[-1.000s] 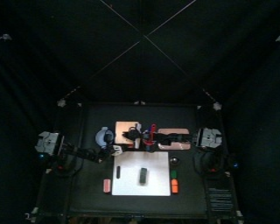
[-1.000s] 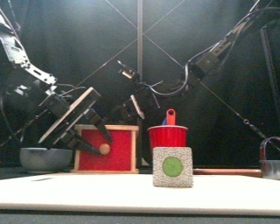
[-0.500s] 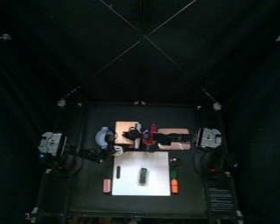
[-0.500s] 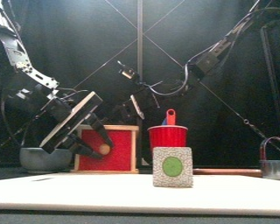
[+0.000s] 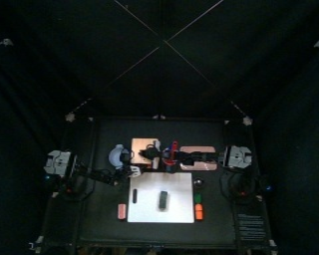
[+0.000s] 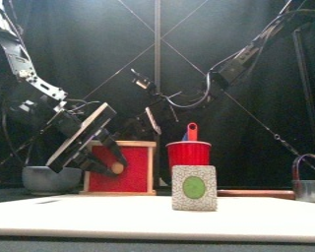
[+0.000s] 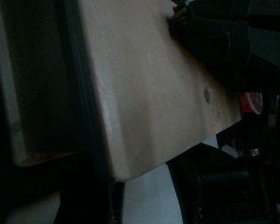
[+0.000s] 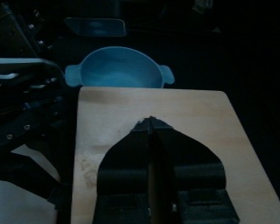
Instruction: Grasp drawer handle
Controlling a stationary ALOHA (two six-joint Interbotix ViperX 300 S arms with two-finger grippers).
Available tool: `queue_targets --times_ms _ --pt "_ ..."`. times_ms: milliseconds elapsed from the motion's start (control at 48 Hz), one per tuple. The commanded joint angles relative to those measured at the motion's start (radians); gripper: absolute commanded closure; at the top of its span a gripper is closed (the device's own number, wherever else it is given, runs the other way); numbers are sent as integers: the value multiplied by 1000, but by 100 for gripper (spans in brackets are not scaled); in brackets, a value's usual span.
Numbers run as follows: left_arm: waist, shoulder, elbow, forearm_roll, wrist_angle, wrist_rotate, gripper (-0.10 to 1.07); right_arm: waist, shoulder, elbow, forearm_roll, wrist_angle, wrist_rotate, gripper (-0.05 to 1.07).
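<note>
**At the drawer front: left gripper on approach to the handle**

At the table's front edge you have the white mat (image 6: 68, 219), with a small speckled box with a green oval label (image 6: 193, 187) standing on it. Just behind the box is the red cup (image 6: 189, 156). Neither is part of this step.

Next back, left of the cup, is the wooden drawer box (image 6: 137, 169), its red face towards the front camera. The drawer handle (image 6: 117, 167) is a small round knob near the middle of that face. A grey bowl (image 6: 47, 178) sits to the left of the drawer box.

The left gripper (image 6: 101, 157) hangs tilted at the drawer face. Its jaws look spread wide with the knob between their tips; I judge the knob not yet gripped. The left wrist view shows only the box's wooden top, not the knob.

The right gripper (image 8: 149, 127) hovers above the drawer box, its jaws looking pressed together and empty.

Risks, as judgement:
- The knob is small, so if you close off-centre the jaws could slip past it or pinch it by one edge.
- If you push in while closing, you could shove the light box back, or sideways into the bowl.
- The tilted approach could make a finger scrape the red face first.
- The right arm hangs close overhead, so lifting the left arm sharply risks contact.
</note>
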Motion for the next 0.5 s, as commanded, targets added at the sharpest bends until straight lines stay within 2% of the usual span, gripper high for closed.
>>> queue_targets --times_ms 0,271,479 --pt "6 -5 -11 2 -9 3 29 2 -6 0 -2 18 2 98" --pt "-12 -14 -8 0 8 0 30 2 -6 -3 -2 29 0 98" --pt "-67 -18 -15 -3 38 0 30 -3 -6 -3 -2 44 -2 98"
